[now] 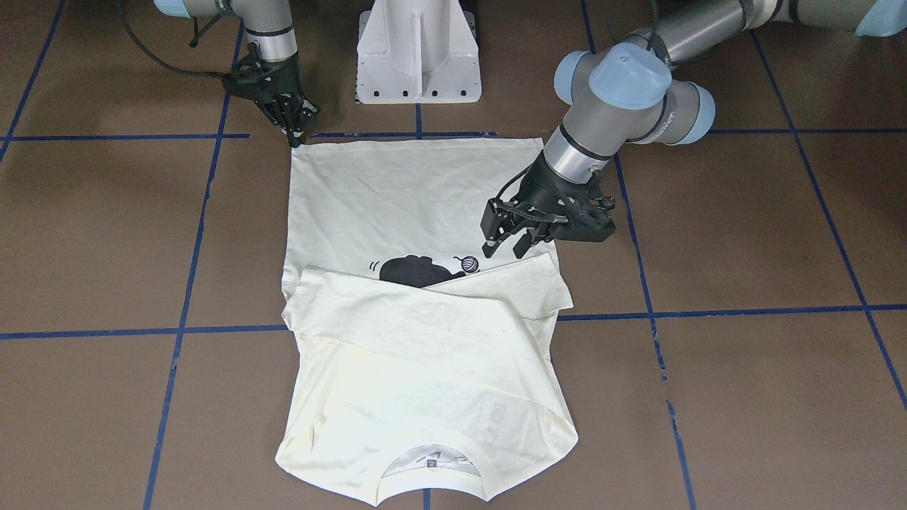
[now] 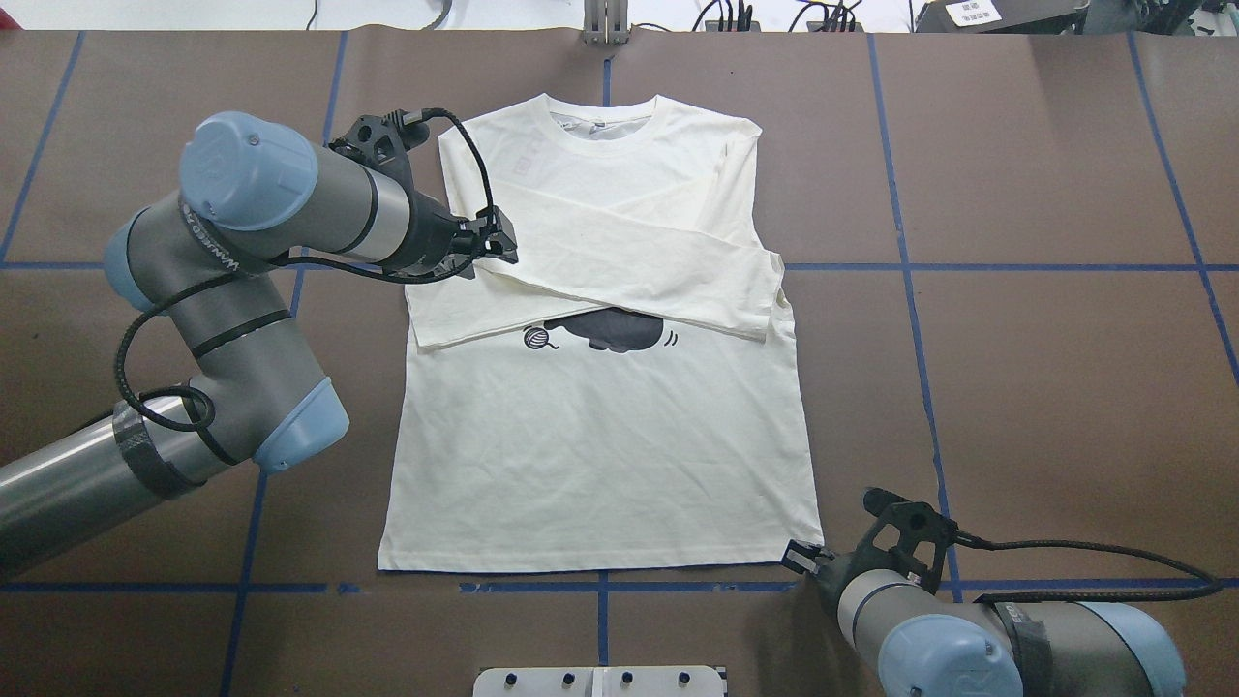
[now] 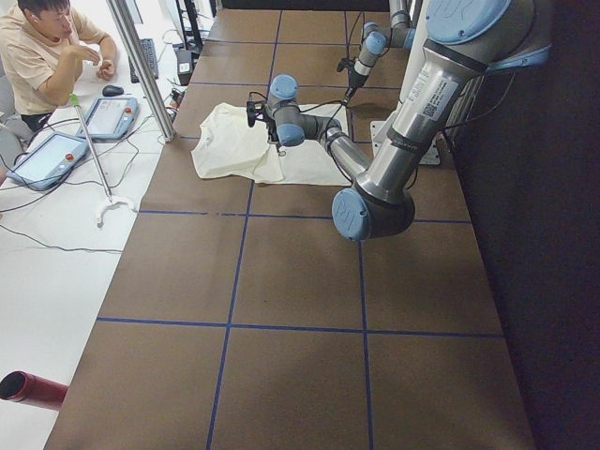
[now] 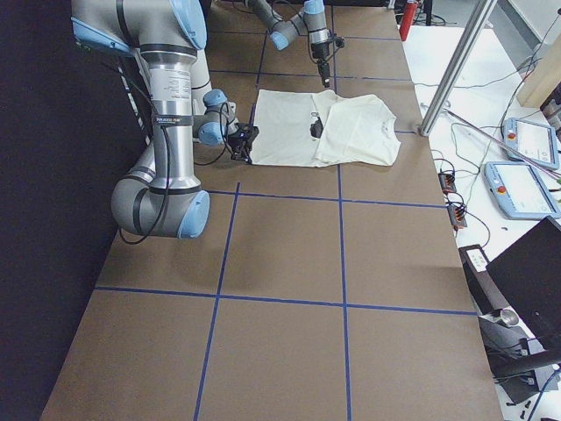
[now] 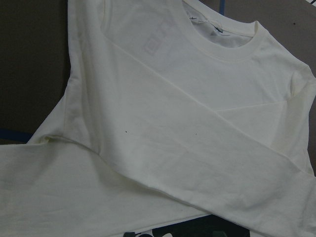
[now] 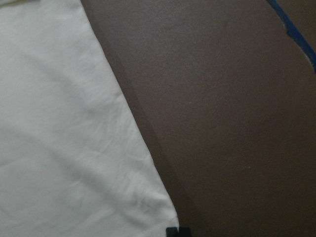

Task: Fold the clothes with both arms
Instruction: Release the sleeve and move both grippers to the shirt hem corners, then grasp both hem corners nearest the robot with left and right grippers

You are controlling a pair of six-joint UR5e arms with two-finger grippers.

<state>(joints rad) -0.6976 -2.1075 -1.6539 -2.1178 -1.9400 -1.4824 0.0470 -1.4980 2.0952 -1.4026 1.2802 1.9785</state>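
The cream-white long-sleeved T-shirt point(image 2: 600, 436) lies flat at the middle of the brown table point(image 2: 1016, 387), which is crossed by blue tape lines point(image 2: 910, 290). In the overhead view its ribbed collar point(image 2: 605, 121) is at 12 o'clock and its hem at 6 o'clock. Both sleeves point(image 2: 629, 252) are folded across the chest, and the black cat print point(image 2: 619, 331) and small yarn ball point(image 2: 534, 337) show just below them.

No writing on the shirt can be read. A faint pinkish rectangle point(image 5: 153, 45) shows through the cloth near the collar, and a small tag point(image 5: 217, 32) sits inside the neck. Its marks are too small to make out. Grey lettering runs along the grey tubular left arm point(image 2: 242, 319), and a white sticker point(image 3: 436, 94) on it carries print too fine to read.

The black left gripper point(image 1: 511, 244) hangs over the shirt's edge at about 10 o'clock in the overhead view, by the crossed sleeves. The front-facing view shows its fingers apart with nothing between them. The overhead view hides this behind the wrist.

The black right gripper point(image 1: 293, 134) is at the hem corner at 5 o'clock in the overhead view, its fingers drawn together to a point. The right wrist view shows the fingertips point(image 6: 172, 231) at that corner point(image 6: 165, 217). They are pinching the cloth.

Only the left-side view shows a person point(image 3: 37, 52) seated at a white desk beyond the table. A white pedestal base point(image 1: 418, 53) stands between the arms.
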